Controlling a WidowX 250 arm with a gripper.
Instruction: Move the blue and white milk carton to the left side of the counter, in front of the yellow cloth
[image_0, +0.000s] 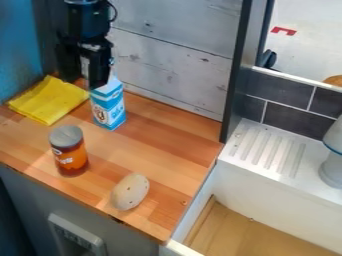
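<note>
Gripper hangs over back left part of bench, close at top of blue-and-white carton; cannot tell whether jaws stand spread, pressed together or pinching carton. Carton stands upright near back edge, just beside yellow cloth. Step in hand seems to be handling carton: best keep jaws square to its sides, squeeze lightly lest walls buckle, move straight up or down, clear of wall. Amber jar and pale oval thing, near front edge, want wide berth
</note>
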